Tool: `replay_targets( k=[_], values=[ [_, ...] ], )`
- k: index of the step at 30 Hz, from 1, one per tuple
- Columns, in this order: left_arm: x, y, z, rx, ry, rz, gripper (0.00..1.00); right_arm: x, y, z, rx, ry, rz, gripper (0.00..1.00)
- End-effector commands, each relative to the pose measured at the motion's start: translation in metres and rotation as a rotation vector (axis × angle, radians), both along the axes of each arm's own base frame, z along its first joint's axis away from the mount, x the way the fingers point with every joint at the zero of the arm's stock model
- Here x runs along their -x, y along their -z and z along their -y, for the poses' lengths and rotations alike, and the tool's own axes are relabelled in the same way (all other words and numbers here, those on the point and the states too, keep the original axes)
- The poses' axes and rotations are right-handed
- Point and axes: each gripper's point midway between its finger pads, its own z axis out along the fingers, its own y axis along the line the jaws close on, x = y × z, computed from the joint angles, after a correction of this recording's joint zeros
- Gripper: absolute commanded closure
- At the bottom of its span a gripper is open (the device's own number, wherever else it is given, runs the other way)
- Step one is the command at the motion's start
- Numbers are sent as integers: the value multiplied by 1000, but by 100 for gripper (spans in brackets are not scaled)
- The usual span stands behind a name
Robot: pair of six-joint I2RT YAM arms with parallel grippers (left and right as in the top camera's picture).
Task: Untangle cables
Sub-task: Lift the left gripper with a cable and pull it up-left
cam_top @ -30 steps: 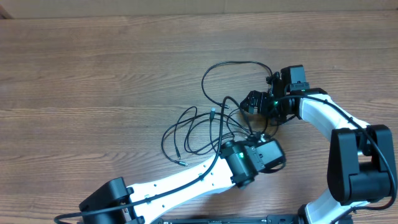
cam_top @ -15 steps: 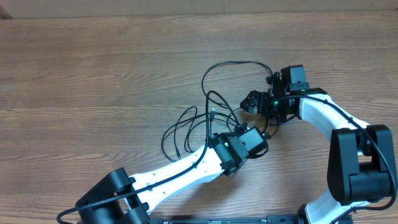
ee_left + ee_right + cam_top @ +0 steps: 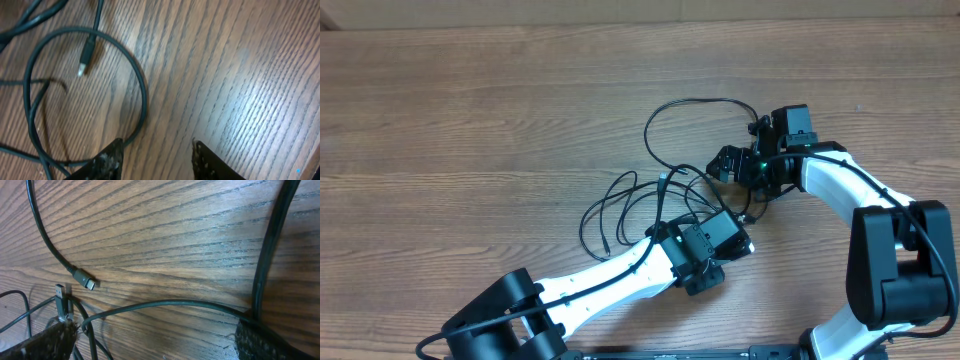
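The cables [image 3: 144, 102] lie tangled at ten o'clock of the left gripper [image 3: 157, 149], whose jaws are spread and empty. The right gripper [image 3: 155, 332], at its twelve o'clock, has jaws spread wide.

Brown wood-grain table [image 3: 470, 120]; pale strip [image 3: 620, 10] at far edge.

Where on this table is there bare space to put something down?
The whole left half of the table is bare wood, bordered on its right by the cables. The far strip beyond the top cable loop is free too. Centre right is crowded: the left arm and right arm both reach into the tangle.
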Motion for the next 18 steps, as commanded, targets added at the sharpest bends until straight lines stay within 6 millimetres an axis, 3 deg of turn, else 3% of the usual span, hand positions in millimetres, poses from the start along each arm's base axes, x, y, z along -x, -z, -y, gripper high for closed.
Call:
replay_targets(
  k=[1,5,12,18],
  values=[
    [2,4,2,8,37,-4,58,0,5,7,44,14,-5,0],
    [-1,11,10,24,48,8,61,0,5,7,45,14,-6,0],
    [-14,48,11,-43,58,45,59,0,5,7,45,14,-5,0],
    [-21,53,15,-35,49,71,55,0,5,7,44,14,-4,0]
  ],
)
